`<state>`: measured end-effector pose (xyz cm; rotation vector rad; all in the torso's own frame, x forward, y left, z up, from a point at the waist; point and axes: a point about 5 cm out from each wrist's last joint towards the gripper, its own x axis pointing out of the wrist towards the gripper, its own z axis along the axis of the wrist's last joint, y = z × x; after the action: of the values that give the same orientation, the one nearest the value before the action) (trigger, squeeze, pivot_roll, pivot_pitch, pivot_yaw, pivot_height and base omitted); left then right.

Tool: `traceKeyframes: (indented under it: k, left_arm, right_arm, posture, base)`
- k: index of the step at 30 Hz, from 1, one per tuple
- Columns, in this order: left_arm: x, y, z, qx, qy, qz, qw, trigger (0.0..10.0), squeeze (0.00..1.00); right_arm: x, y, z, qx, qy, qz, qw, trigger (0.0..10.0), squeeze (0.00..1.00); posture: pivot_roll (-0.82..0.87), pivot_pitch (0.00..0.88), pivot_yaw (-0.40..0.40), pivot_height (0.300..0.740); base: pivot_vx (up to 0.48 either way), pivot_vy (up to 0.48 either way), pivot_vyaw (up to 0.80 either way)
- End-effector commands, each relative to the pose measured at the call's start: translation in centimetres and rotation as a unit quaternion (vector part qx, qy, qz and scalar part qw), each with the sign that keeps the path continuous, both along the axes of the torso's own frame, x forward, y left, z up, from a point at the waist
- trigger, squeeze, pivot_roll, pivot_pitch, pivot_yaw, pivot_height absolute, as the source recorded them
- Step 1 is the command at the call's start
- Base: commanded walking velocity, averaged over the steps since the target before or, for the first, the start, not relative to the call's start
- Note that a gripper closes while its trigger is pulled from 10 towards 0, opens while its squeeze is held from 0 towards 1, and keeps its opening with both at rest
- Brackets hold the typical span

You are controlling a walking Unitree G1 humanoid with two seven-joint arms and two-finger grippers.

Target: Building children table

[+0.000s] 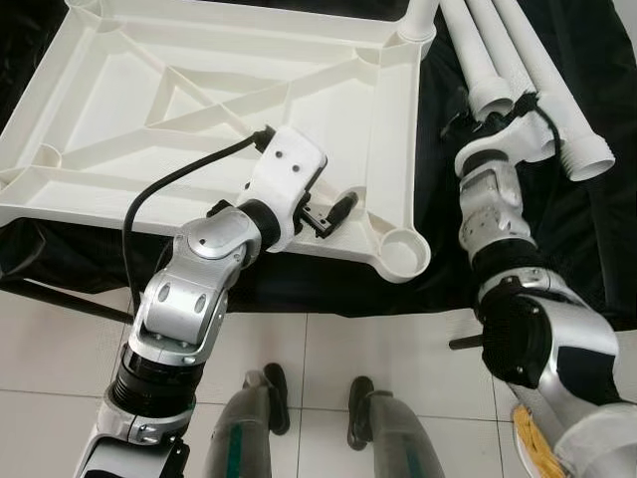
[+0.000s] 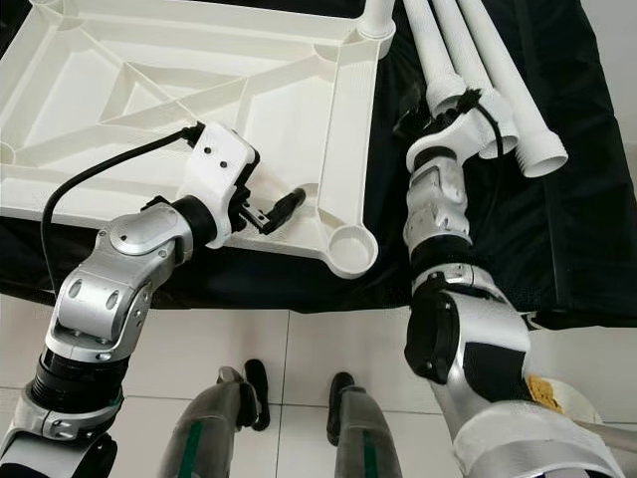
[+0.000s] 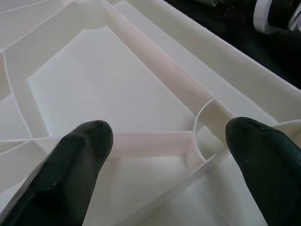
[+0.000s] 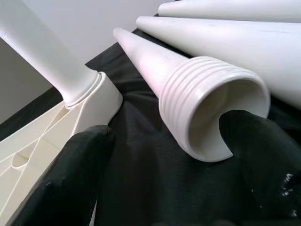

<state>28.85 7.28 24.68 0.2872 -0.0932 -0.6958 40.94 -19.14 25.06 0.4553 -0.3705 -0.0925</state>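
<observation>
A white plastic tabletop (image 1: 199, 100) lies upside down on a black cloth, ribs facing up. One white leg (image 1: 423, 15) stands in its far right corner socket. The near right corner socket (image 1: 403, 252) holds nothing. My left gripper (image 1: 328, 216) hovers low over the ribs just left of that socket; its fingers (image 3: 80, 150) are spread open around nothing. Three loose legs lie right of the tabletop. My right gripper (image 1: 493, 108) is open at the threaded end of the leftmost leg (image 4: 207, 94), with one finger (image 4: 263, 155) left of it and the other in front of its open mouth.
The black cloth (image 1: 438, 179) covers the low surface and drops off at its near edge onto pale floor tiles (image 1: 328, 349). My own two legs (image 1: 299, 428) stand on the tiles below. Something yellow (image 1: 532, 443) lies at the bottom right.
</observation>
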Motion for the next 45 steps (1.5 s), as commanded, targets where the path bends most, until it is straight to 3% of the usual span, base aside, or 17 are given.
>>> traceKeyframes:
  k: [1,8,9,11,12,13,16,17,20,21,31,37,41,45]
  left_arm:
    - [-0.3,-0.1,-0.3,-0.001,0.006,0.001,1.000,10.0,0.00]
    - [-0.3,0.0,-0.3,-0.001,0.009,0.004,1.000,10.0,0.00]
    - [-0.4,0.0,-0.3,-0.001,0.009,0.004,1.000,10.0,0.00]
    - [-0.4,0.0,-0.2,-0.001,0.009,0.004,1.000,10.0,0.00]
    - [-0.4,0.0,-0.3,0.000,0.010,0.004,1.000,10.0,0.00]
    - [-0.4,-0.1,-0.3,0.000,0.010,0.004,1.000,10.0,0.00]
    - [-0.5,-0.1,-0.3,0.000,0.011,0.004,1.000,10.0,0.00]
    - [-0.5,-0.1,-0.3,0.001,0.011,0.004,1.000,10.0,0.00]
    - [-0.5,-0.1,-0.3,0.001,0.011,0.004,1.000,10.0,0.00]
    - [-0.5,-0.1,-0.3,0.002,0.012,0.004,1.000,10.0,0.00]
    - [-0.5,-0.1,-0.4,0.004,0.015,0.007,1.000,10.0,0.00]
    - [-0.3,0.2,-0.2,0.002,0.012,0.015,1.000,10.0,0.00]
    - [0.1,0.1,-0.1,0.000,0.010,0.020,1.000,10.0,0.00]
    - [0.1,-0.1,-0.1,-0.003,0.009,0.018,1.000,10.0,0.00]
  right_arm:
    - [0.0,0.2,-0.6,0.003,0.006,0.004,1.000,10.0,0.00]
    - [0.1,0.4,-0.4,0.006,-0.003,0.017,1.000,9.8,0.00]
    - [0.1,0.4,-0.3,0.009,-0.008,0.021,1.000,6.5,0.00]
    - [0.1,0.4,-0.2,0.011,-0.010,0.023,1.000,6.2,0.00]
    - [0.2,0.4,0.0,0.015,-0.016,0.028,0.999,5.0,0.00]
    - [0.3,0.3,0.2,0.018,-0.016,0.029,0.999,4.4,0.00]
    - [0.3,0.2,0.3,0.024,-0.016,0.032,0.999,4.3,0.00]
    - [0.4,0.2,0.5,0.025,-0.016,0.036,0.999,0.5,0.00]
    - [0.4,0.2,0.6,0.026,-0.016,0.038,0.999,0.8,0.00]
    - [0.5,0.1,0.7,0.028,-0.016,0.039,0.999,0.0,0.00]
    - [0.4,-0.2,1.1,0.028,-0.032,0.041,0.998,0.0,0.00]
    - [0.1,0.4,2.1,0.015,-0.090,0.080,0.993,0.0,0.00]
    - [-0.2,1.2,3.6,-0.028,-0.141,0.127,0.981,0.0,0.00]
    - [-0.4,1.2,4.3,-0.040,-0.163,0.134,0.977,0.0,0.00]
  posture:
    - [0.14,0.338,0.040,0.740]
    - [0.14,0.337,0.043,0.740]
    - [0.14,0.336,0.045,0.740]
    - [0.14,0.336,0.045,0.740]
    - [0.14,0.336,0.048,0.740]
    - [0.15,0.335,0.049,0.740]
    - [0.15,0.333,0.052,0.740]
    - [0.16,0.332,0.054,0.740]
    - [0.16,0.332,0.054,0.740]
    - [0.16,0.333,0.055,0.740]
    - [0.17,0.322,0.049,0.740]
    - [0.16,0.308,0.042,0.740]
    - [0.15,0.301,0.036,0.740]
    - [0.14,0.295,0.034,0.740]
  base:
    - [0.000,0.000,0.00]
    - [0.000,0.000,0.00]
    - [0.000,0.000,0.00]
    - [0.000,0.000,0.00]
    - [0.000,0.000,0.00]
    - [0.000,0.000,0.00]
    - [0.000,0.000,0.00]
    - [0.000,0.000,0.00]
    - [0.000,0.000,0.00]
    - [0.000,0.000,0.00]
    - [0.000,0.000,0.00]
    - [0.000,0.000,0.00]
    - [0.000,0.000,0.00]
    - [0.000,0.000,0.00]
